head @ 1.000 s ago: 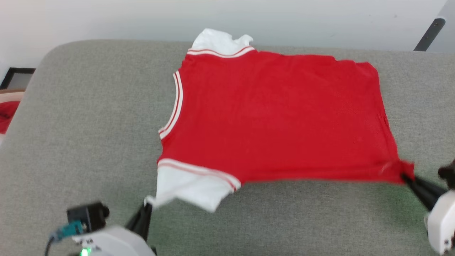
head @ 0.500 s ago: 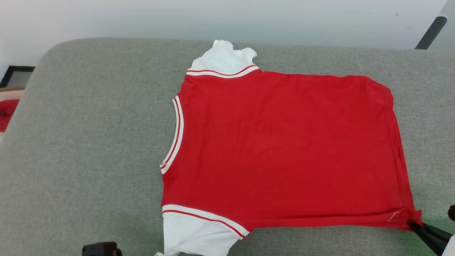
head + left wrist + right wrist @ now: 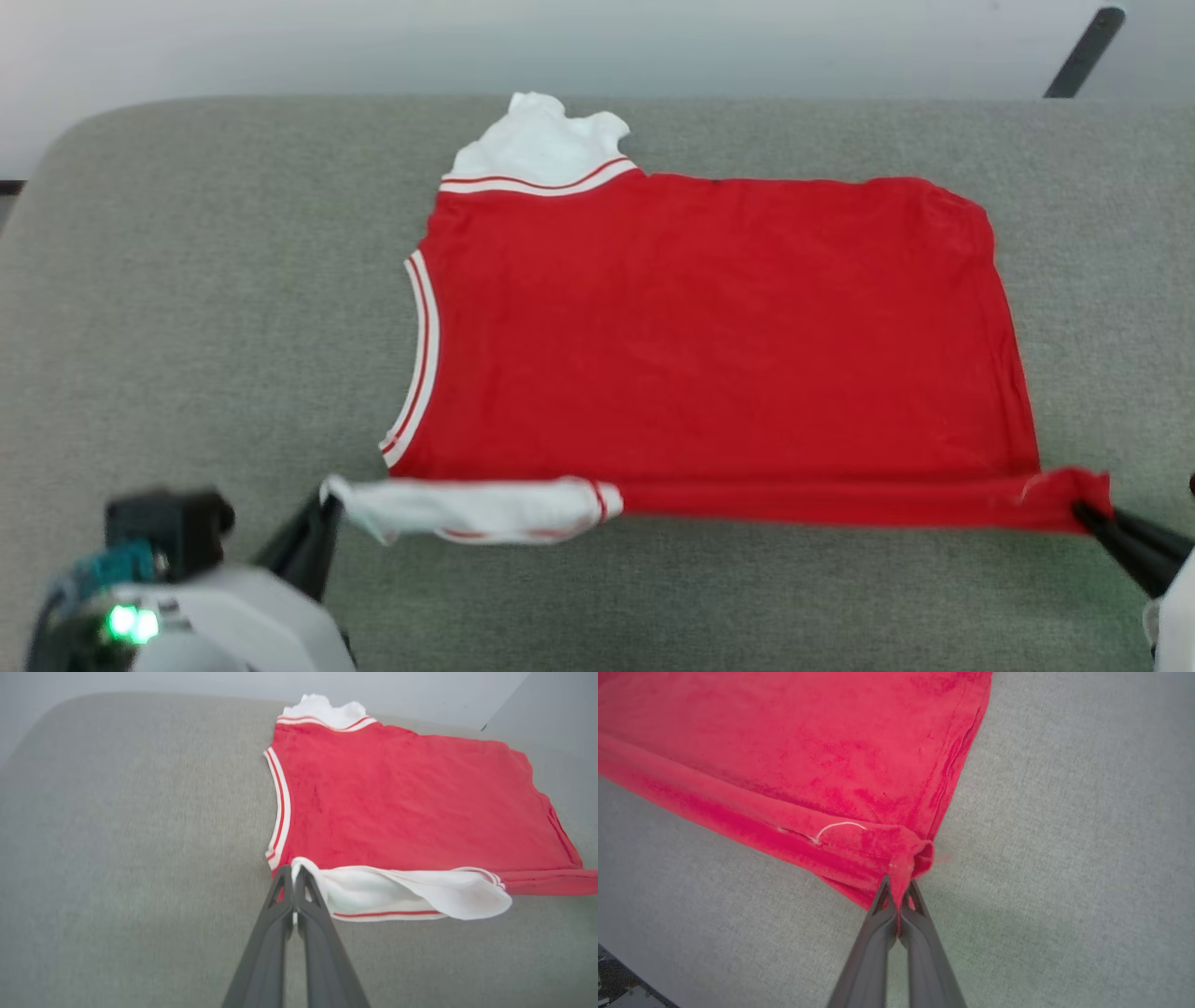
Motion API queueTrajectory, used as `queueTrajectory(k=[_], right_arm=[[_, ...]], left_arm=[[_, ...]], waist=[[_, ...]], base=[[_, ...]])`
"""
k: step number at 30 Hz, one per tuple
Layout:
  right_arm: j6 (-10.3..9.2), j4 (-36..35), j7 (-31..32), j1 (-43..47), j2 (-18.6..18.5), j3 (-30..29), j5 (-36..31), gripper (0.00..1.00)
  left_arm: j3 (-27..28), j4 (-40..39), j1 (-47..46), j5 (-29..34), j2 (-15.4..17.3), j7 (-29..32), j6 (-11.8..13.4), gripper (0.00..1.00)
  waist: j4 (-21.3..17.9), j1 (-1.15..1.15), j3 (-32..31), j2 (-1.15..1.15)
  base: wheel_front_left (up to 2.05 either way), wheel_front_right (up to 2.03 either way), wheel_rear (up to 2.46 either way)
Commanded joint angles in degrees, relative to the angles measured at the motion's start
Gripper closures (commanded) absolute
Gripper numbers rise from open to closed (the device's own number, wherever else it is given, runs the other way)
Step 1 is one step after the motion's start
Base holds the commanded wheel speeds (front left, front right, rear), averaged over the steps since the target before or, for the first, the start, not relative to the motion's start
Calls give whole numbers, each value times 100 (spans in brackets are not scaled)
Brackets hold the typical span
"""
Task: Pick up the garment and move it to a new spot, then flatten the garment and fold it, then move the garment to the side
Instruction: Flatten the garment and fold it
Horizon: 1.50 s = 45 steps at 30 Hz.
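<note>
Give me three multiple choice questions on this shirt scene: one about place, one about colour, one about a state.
1. Where does the right end effector grip the garment? A collar; B near hem corner; C far sleeve.
2. What colour is the near sleeve? A white; B black; C grey.
3. The left end effector is: A open; B shut on the near sleeve; C shut on nothing.
Answers: B, the red corner is bunched in its grip; A, its cloth shows white; B, the sleeve edge is pinched there.

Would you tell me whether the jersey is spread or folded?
Mostly spread: jersey lies flat; only near edge and white sleeve curl over.
</note>
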Motion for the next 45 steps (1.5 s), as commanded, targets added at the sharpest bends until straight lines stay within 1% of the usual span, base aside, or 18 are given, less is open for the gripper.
queueTrajectory(k=[1, 4, 9, 15, 22, 27, 30, 33, 34, 35, 36, 37, 38, 39, 41, 42, 44, 45], right_arm=[[-7, -14, 65, -185, 62, -63, -84, 100], [-8, 0, 207, -505, 141, -81, -203, 100], [-7, 295, 400, -1183, 312, 80, -379, 100], [-7, 852, 496, -1896, 505, 470, -480, 100], [-7, 1357, 602, -2539, 628, 920, -468, 100], [-7, 1635, 753, -2862, 652, 1195, -389, 100], [-7, 1775, 872, -3013, 660, 1316, -338, 95], [-7, 1874, 995, -3122, 658, 1420, -277, 76], [-7, 1896, 1018, -3151, 652, 1440, -262, 66], [-7, 1896, 1018, -3151, 652, 1440, -262, 66], [-7, 1920, 1054, -3179, 647, 1470, -238, 56], [-7, 1946, 1066, -3207, 650, 1501, -230, 49], [-7, 1965, 1094, -3228, 650, 1517, -223, 17], [-7, 1986, 1100, -3250, 650, 1531, -222, 0], [-7, 2035, 1126, -3264, 649, 1569, -208, 0], [-7, 2063, 1152, -3274, 649, 1588, -189, 0], [-7, 2078, 1140, -3316, 656, 1614, -188, 0], [-7, 2093, 1127, -3326, 666, 1611, -187, 0]], left_arm=[[35, -10, -305, 71, 80, 47, -71, 100], [18, 157, -905, 72, 226, 152, -252, 100], [-165, 810, -1983, 3, 307, 154, -698, 100], [-452, 2043, -2943, -118, 147, -30, -1217, 100], [-632, 3426, -3572, -280, -63, -182, -1589, 100], [-734, 4258, -3860, -409, -222, -186, -1774, 100], [-801, 4666, -3965, -501, -313, -76, -1837, 100], [-822, 4955, -4079, -609, -391, 3, -1894, 100], [-825, 5042, -4098, -632, -405, 22, -1898, 95], [-825, 5042, -4098, -632, -405, 22, -1898, 95], [-820, 5129, -4125, -661, -416, 27, -1915, 87], [-818, 5194, -4155, -679, -424, 42, -1926, 84], [-822, 5247, -4185, -719, -441, 59, -1939, 76], [-821, 5288, -4213, -741, -450, 85, -1959, 68], [-811, 5344, -4266, -784, -445, 154, -1955, 56], [-799, 5358, -4282, -795, -432, 168, -1952, 43], [-779, 5350, -4304, -813, -402, 162, -1962, 10], [-764, 5329, -4307, -824, -386, 128, -1976, 0]], waist=[[-103, 0, 96, 0], [-194, 0, 202, 0], [-287, 0, 421, 0], [-312, 0, 624, 0], [-321, 0, 776, 0], [-305, 0, 778, 0], [-295, 0, 742, 0], [-272, 0, 678, 0], [-264, 0, 655, 0], [-264, 0, 655, 0], [-254, 0, 629, 0], [-247, 0, 602, 0], [-235, 0, 572, 0], [-225, 0, 543, 0], [-206, 0, 473, 0], [-197, 0, 436, 0], [-179, 0, 353, 0], [-170, 0, 310, 0]], base=[[0, 0, 0], [0, 0, 0], [0, 0, 0], [0, 0, 0], [0, 0, 0], [0, 0, 0], [0, 0, 0], [0, 0, 0], [0, 0, 0], [0, 0, 0], [0, 0, 0], [0, 0, 0], [0, 0, 0], [0, 0, 0], [0, 0, 0], [0, 0, 0], [0, 0, 0], [0, 0, 0]])
